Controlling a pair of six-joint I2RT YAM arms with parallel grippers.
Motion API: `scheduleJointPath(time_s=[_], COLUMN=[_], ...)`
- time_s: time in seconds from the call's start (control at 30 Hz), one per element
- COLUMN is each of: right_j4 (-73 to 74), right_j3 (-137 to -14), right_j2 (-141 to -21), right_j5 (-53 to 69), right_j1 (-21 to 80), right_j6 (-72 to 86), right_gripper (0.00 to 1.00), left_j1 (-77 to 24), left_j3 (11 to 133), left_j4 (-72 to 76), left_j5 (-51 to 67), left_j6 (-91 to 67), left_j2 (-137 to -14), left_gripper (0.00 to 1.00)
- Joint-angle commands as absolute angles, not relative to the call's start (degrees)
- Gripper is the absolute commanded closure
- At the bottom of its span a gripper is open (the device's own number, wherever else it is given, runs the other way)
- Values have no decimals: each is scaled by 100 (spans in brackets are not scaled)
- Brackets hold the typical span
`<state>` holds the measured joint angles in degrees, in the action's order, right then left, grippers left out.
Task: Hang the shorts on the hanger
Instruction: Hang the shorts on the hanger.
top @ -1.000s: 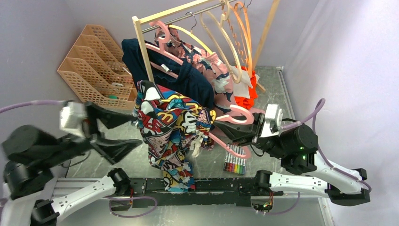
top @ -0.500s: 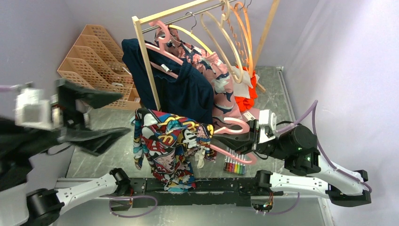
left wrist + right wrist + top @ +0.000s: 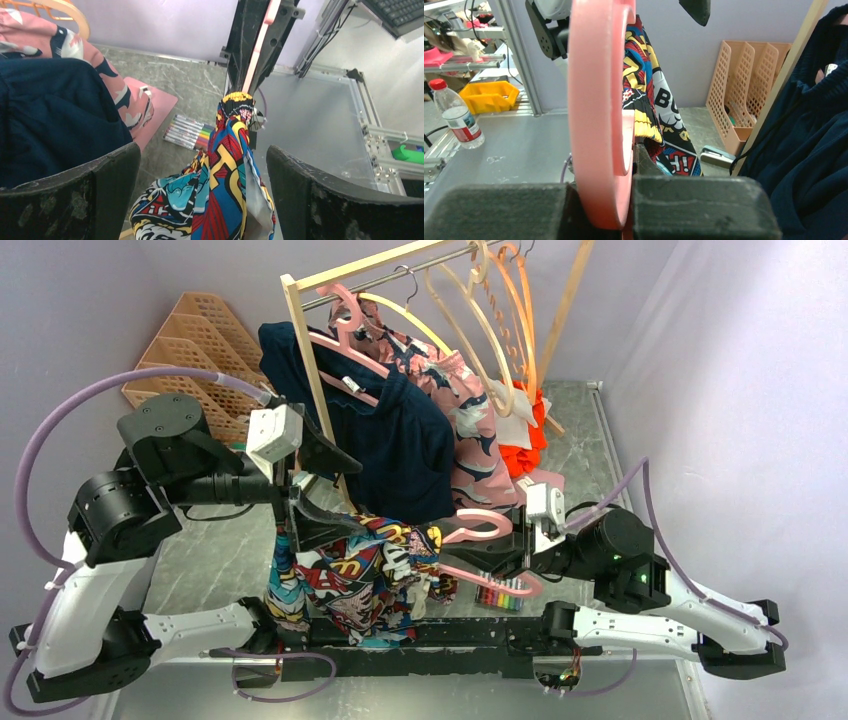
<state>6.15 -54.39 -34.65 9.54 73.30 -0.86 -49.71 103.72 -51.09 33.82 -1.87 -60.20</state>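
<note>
The comic-print shorts (image 3: 350,570) hang draped over one end of the pale-pink hanger (image 3: 480,530), low above the table's near edge. My right gripper (image 3: 503,558) is shut on the hanger near its hook. In the right wrist view the hanger (image 3: 596,100) is clamped at my right gripper (image 3: 604,200), with the shorts (image 3: 649,110) beyond. My left gripper (image 3: 335,490) is open, just above and behind the shorts, not touching them. In the left wrist view the shorts (image 3: 232,165) hang between my left gripper's (image 3: 203,150) spread fingers (image 3: 75,200), below the hanger's edge (image 3: 257,50).
A wooden rack (image 3: 310,360) at the back carries a navy garment (image 3: 400,430), a pink patterned garment (image 3: 470,410), and cream (image 3: 470,320) and orange hangers (image 3: 520,310). Orange file trays (image 3: 190,350) stand back left. A marker set (image 3: 500,592) lies under the hanger.
My left arm has swung in from the far left, its open gripper now right over the shorts. My right gripper has lowered the hanger and shorts toward the near edge.
</note>
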Motion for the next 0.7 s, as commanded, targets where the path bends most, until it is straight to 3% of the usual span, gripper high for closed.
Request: scheduleJointPath(time_s=[0.0, 0.27, 0.67], right_j4=[500, 772, 918], right_j3=[-5518, -5644, -5851], right_j2=[-3456, -3627, -3868], right_j5=[1004, 920, 847], right_j1=[7326, 7329, 7332], right_j6=[-68, -147, -211], right_gripper=[100, 100, 100], left_j1=[-4985, -5009, -5045], left_j3=[10115, 9604, 8621], left_j4=[-5468, -5496, -4656], left_j5=[3643, 3763, 4002], left_j6=[188, 381, 128], left_j2=[-6016, -5999, -5725], left_gripper=[2, 23, 75])
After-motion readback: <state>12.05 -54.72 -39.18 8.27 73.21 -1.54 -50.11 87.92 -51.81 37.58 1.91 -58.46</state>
